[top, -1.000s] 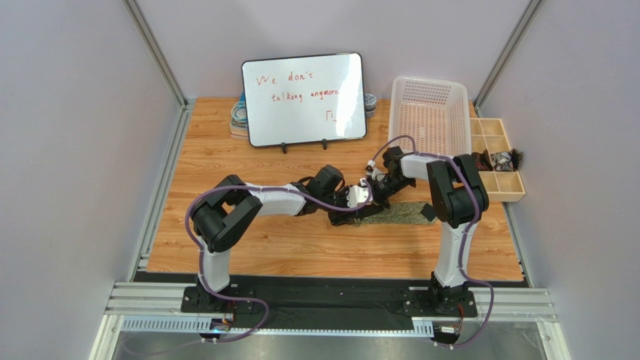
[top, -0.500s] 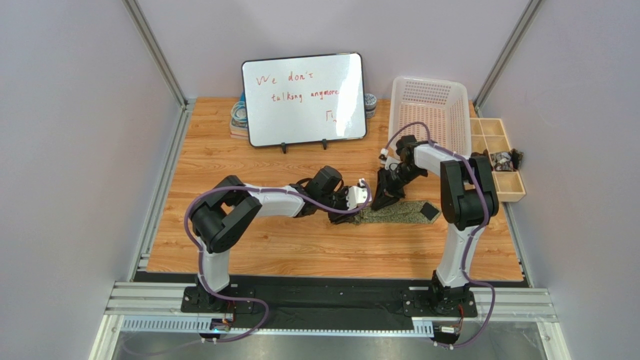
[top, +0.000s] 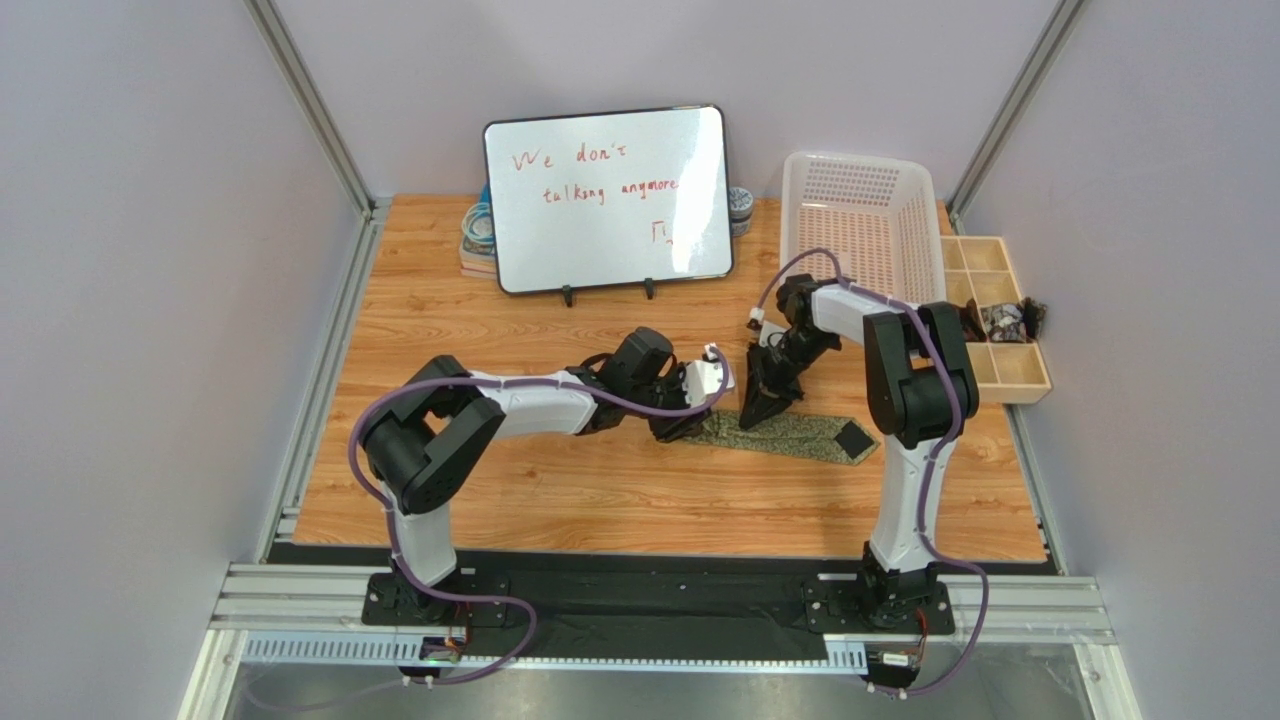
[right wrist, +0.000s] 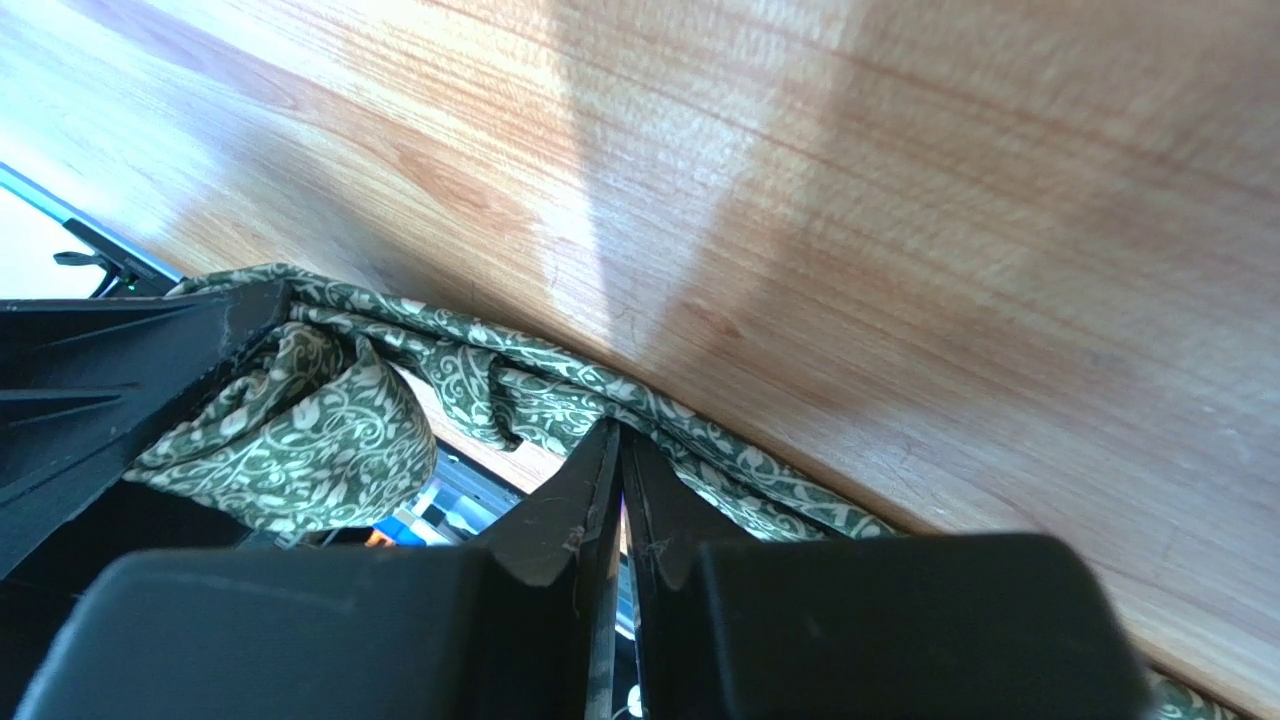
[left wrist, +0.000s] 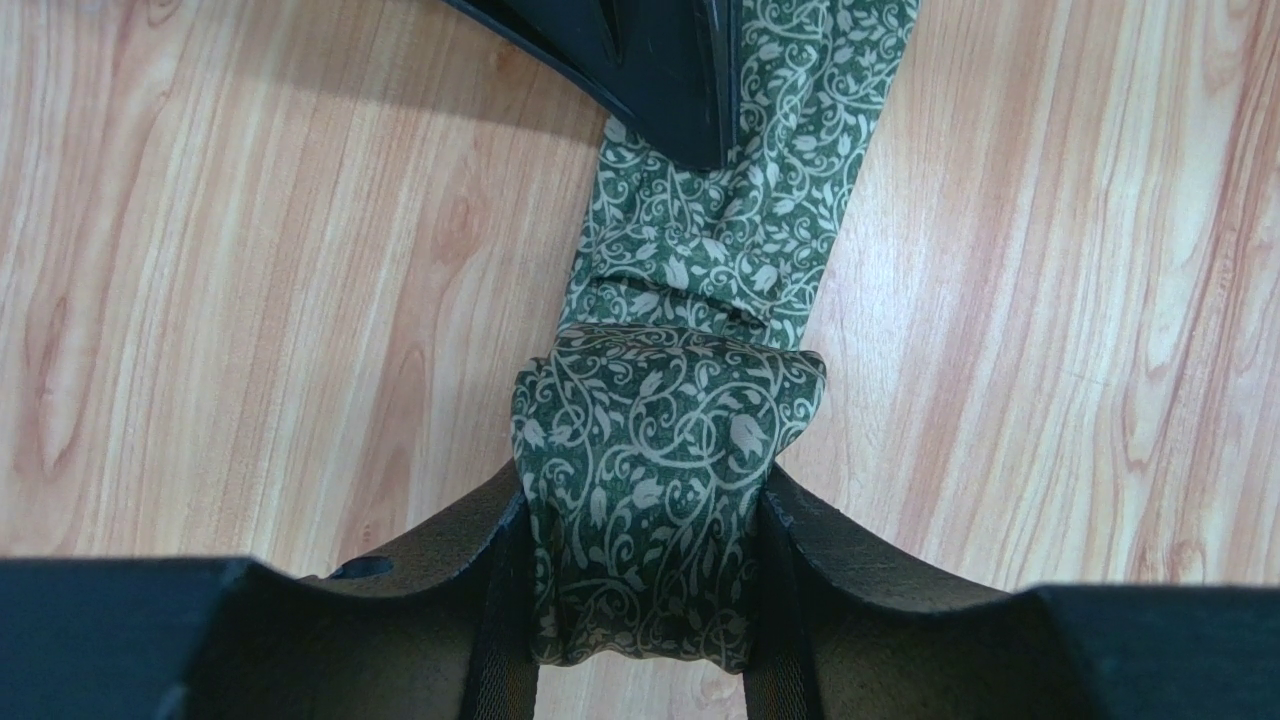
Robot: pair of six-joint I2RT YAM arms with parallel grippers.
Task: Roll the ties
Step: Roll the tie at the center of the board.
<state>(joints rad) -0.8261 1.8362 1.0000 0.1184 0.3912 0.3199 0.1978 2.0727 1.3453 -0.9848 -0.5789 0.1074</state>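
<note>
Partly hidden: tie roll in left hand.

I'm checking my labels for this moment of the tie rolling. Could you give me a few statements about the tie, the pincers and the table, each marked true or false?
1. The left pincer clamps the rolled end of the tie. True.
2. The tie is rolled up all the way. False: a flat length lies stretched on the table, toward the right.
3. The right pincer is spread wide above the tie. False: its fingers are together, tips down on the flat part.
4. A whiteboard stands at the table's far edge. True.
</note>
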